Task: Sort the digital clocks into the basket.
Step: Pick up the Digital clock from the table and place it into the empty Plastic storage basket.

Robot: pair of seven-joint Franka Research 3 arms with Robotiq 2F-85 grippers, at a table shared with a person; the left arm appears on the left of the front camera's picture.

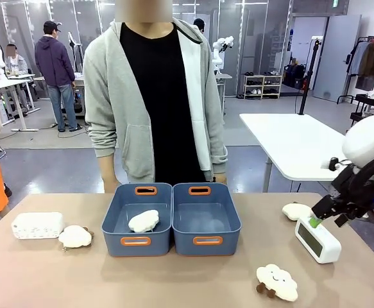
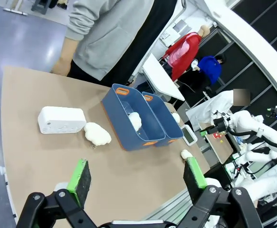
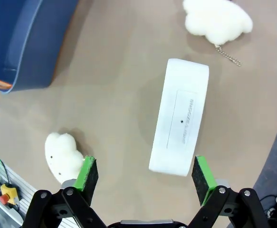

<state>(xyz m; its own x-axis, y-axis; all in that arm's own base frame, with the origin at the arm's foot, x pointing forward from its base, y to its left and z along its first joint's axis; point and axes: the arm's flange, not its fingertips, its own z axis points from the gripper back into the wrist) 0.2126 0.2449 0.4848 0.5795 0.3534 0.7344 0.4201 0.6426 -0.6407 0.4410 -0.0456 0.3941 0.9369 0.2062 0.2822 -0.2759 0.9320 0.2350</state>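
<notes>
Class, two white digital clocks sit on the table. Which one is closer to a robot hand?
The right-side clock, just below the open right hand. The other clock lies far left, beside a fluffy cloud toy.

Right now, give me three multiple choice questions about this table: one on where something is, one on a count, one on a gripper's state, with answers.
1. Which holds a cloud toy, the left basket or the right basket?
A) left basket B) right basket C) both

2. How many of the two digital clocks, the left clock and the right clock, are in a basket?
A) none B) one C) two

3. The right gripper is:
A) shut on a clock B) open over the right clock C) shut on a cloud toy

Answers:
1 A, the toy lies in the left basket and the right one holds nothing.
2 A, both lie on the table, one on each side of the baskets.
3 B, its pads stand spread apart with that clock below them.
</notes>
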